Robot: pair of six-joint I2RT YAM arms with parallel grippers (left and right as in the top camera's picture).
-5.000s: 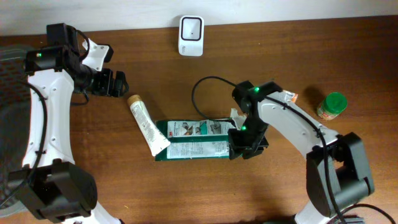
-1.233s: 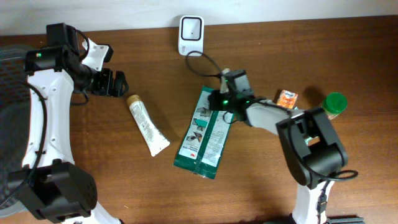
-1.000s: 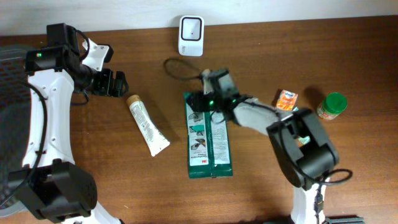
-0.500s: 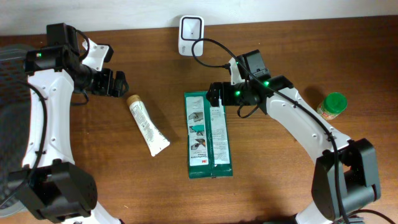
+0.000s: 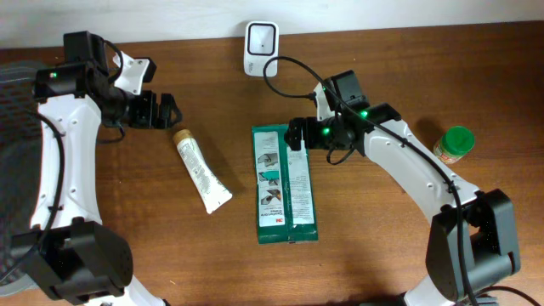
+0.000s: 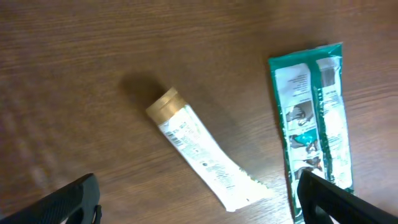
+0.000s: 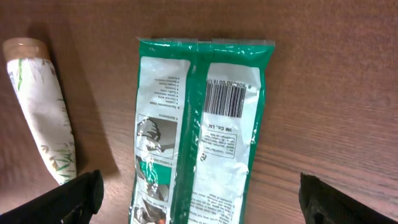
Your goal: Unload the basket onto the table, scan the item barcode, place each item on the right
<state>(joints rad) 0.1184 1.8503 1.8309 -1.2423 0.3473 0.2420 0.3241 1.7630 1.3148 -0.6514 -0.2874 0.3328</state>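
Overhead shows my right end effector (image 5: pixel 294 133) spread wide, holding nothing, over the end of the green packet (image 5: pixel 286 183) nearest the scanner (image 5: pixel 261 38). The packet lies flat on the counter (image 5: pixel 382 255) short of the scanner, barcode (image 7: pixel 222 99) face up (handy). I judge the scan itself not yet done.

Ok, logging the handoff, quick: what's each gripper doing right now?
Left gripper: open, empty.
Right gripper: open, empty, over the green packet.

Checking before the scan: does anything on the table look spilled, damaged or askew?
Nothing stands out. The green packet lies flat with its barcode up, the capped tube lies apart beside it, and the jar stands upright.
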